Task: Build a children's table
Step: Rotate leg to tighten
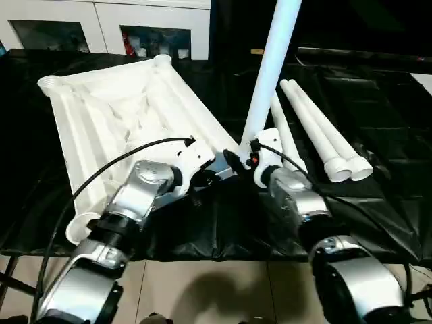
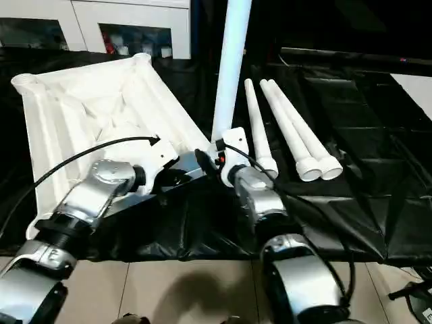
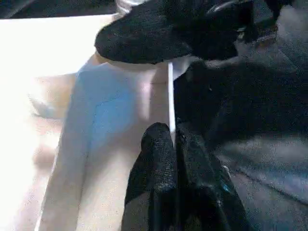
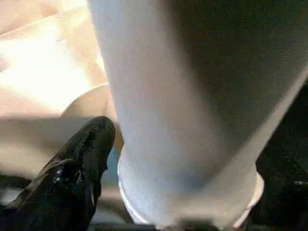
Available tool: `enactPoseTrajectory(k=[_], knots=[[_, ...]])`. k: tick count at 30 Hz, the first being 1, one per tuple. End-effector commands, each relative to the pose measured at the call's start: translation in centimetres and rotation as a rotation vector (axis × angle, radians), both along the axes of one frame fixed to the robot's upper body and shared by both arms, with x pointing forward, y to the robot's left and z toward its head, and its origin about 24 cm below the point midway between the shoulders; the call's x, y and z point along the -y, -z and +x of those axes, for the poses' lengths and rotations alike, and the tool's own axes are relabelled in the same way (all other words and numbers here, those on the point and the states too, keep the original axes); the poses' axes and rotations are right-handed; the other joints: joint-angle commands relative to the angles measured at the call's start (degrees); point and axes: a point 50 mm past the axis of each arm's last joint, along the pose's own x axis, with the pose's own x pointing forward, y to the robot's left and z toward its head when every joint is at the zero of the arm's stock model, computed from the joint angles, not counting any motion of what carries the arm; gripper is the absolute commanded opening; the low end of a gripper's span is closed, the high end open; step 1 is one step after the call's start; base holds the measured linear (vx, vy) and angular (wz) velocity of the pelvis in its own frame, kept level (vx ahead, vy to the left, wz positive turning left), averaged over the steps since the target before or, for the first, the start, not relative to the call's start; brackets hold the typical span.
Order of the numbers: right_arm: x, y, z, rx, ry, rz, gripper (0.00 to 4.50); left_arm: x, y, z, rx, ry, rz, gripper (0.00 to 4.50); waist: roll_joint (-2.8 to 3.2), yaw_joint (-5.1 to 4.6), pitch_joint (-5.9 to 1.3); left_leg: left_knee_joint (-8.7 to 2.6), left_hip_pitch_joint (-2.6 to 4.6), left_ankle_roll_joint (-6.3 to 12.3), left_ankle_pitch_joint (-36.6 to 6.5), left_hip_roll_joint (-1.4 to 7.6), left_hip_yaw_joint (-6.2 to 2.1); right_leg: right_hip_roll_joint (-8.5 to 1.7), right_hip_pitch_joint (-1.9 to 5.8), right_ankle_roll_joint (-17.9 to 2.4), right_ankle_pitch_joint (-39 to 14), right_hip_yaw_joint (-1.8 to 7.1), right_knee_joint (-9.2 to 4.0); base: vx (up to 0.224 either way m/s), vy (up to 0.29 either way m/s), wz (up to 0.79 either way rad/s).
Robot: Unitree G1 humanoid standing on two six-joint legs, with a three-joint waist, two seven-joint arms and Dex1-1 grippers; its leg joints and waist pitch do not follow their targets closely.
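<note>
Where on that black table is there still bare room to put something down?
Bare black cover lies right of the three loose legs, out to the table's edge. It is crowded at the tabletop's near right corner, where both claws meet the upright leg.

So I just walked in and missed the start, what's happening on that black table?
The robot is putting a white children's table together. The tabletop lies underside up. One leg stands upright at its near right corner, with the right gripper at its base. The left gripper is shut on the tabletop's edge beside it. Three spare legs lie to the right.
</note>
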Motion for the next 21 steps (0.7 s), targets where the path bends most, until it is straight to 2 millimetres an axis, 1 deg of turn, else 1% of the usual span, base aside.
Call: enactPoseTrajectory(k=[1,3,4,5,6,7,8,9,11,13,14,15,17,19,21], knots=[[-1.8,0.2,-1.2,-0.011,-0.211,0.011,3.90,1.9,-0.4,-0.9,0.003,0.163,-0.078,0.00,0.11,0.22,-3.67,-3.05,0.59,6.63,-2.35,2.13,-0.55,-4.11,2.78,-16.27,11.55,2.01,-3.02,0.000,0.000,0.00],[-1.4,0.2,-1.5,-0.005,-0.263,0.002,3.90,1.7,-0.5,-1.1,-0.008,0.197,-0.090,0.00,0.10,0.18,-3.53,-3.09,0.63,6.83,-2.55,2.19,-0.55,-4.10,2.66,-16.95,11.10,1.93,-3.08,0.000,0.000,0.00],[-0.9,0.3,-1.9,-0.004,-0.324,-0.007,3.90,1.4,-0.6,-1.2,-0.024,0.224,-0.099,0.00,0.13,0.16,-3.38,-3.21,0.72,6.53,-3.78,2.22,-0.53,-4.10,2.63,-17.14,9.14,1.91,-3.30,0.000,0.000,0.00],[-0.6,0.3,-2.2,-0.003,-0.368,-0.016,3.90,1.2,-0.6,-1.3,-0.029,0.249,-0.101,0.00,0.06,0.29,-3.31,-3.23,0.84,6.41,-4.82,2.29,-0.48,-4.14,2.54,-17.01,7.52,1.98,-3.48,0.000,0.000,0.00],[-0.6,0.3,-2.2,-0.003,-0.368,-0.016,3.90,1.2,-0.6,-1.3,-0.029,0.249,-0.101,0.00,0.09,0.37,-3.38,-3.25,0.82,6.27,-4.81,2.34,-0.51,-4.21,2.64,-17.01,7.14,1.97,-3.43,0.000,0.000,0.00],[-0.3,0.2,-2.4,-0.004,-0.397,-0.021,3.90,1.1,-0.7,-1.4,-0.032,0.265,-0.101,0.00,0.10,0.35,-3.27,-3.36,0.80,5.93,-5.12,2.40,-0.50,-4.21,2.47,-17.00,6.14,2.00,-3.52,0.000,0.000,0.00],[0.6,0.2,-3.2,-0.014,-0.494,-0.052,3.90,0.6,-0.8,-1.7,-0.053,0.334,-0.092,0.00,0.16,0.36,-3.19,-3.39,0.90,5.55,-5.43,2.46,-0.46,-4.20,2.32,-17.12,5.41,2.00,-3.56,0.000,0.000,0.00],[0.6,0.2,-3.2,-0.014,-0.494,-0.052,3.90,0.6,-0.8,-1.7,-0.053,0.334,-0.092,0.00,0.07,0.65,-3.06,-3.43,0.90,5.60,-5.61,2.36,-0.52,-3.99,2.49,-16.73,4.90,1.93,-3.80,0.000,0.000,0.00],[1.2,0.1,-3.9,-0.023,-0.576,-0.076,3.90,0.1,-0.8,-1.9,-0.075,0.374,-0.073,0.00,0.17,1.19,-3.23,-3.27,0.88,5.88,-4.52,2.53,-0.35,-3.93,2.44,-16.32,6.77,1.91,-3.32,0.000,0.000,0.00],[1.6,0.0,-4.3,-0.040,-0.621,-0.085,3.90,-0.1,-0.8,-2.1,-0.087,0.397,-0.070,0.00,0.11,1.45,-3.25,-3.18,0.97,6.12,-3.89,2.53,-0.26,-3.95,2.31,-16.69,8.08,1.89,-3.19,0.000,0.000,0.00],[1.8,0.1,-4.5,-0.045,-0.636,-0.093,3.64,-0.2,-0.8,-2.1,-0.093,0.406,-0.068,0.00,0.14,1.62,-3.25,-3.19,0.96,6.08,-4.09,2.58,-0.25,-4.05,2.25,-16.85,7.93,1.87,-3.18,0.000,0.000,0.00],[2.1,0.1,-4.9,-0.064,-0.680,-0.105,3.57,-0.4,-0.7,-2.3,-0.106,0.424,-0.062,0.00,0.09,1.61,-3.22,-3.20,0.90,5.96,-4.30,2.56,-0.21,-4.06,2.22,-16.91,7.66,1.88,-3.18,0.000,0.000,0.00],[2.2,0.1,-5.1,-0.072,-0.705,-0.111,3.44,-0.5,-0.7,-2.4,-0.113,0.435,-0.056,0.00,0.02,1.85,-3.20,-3.23,0.92,5.77,-4.51,2.55,-0.20,-4.08,2.24,-16.79,6.72,1.87,-3.28,0.000,0.000,0.00],[2.3,0.1,-5.2,-0.077,-0.710,-0.109,3.21,-0.5,-0.7,-2.4,-0.117,0.438,-0.055,0.00,0.00,1.93,-3.19,-3.27,0.92,5.54,-4.76,2.57,-0.18,-4.10,2.16,-16.61,5.94,1.87,-3.30,0.000,0.000,0.00],[2.2,0.1,-5.3,-0.089,-0.720,-0.103,3.09,-0.6,-0.6,-2.4,-0.120,0.443,-0.053,0.00,-0.03,1.99,-3.17,-3.32,1.03,5.06,-5.13,2.59,-0.08,-4.15,2.08,-16.58,4.84,1.92,-3.46,0.000,0.000,0.00]])
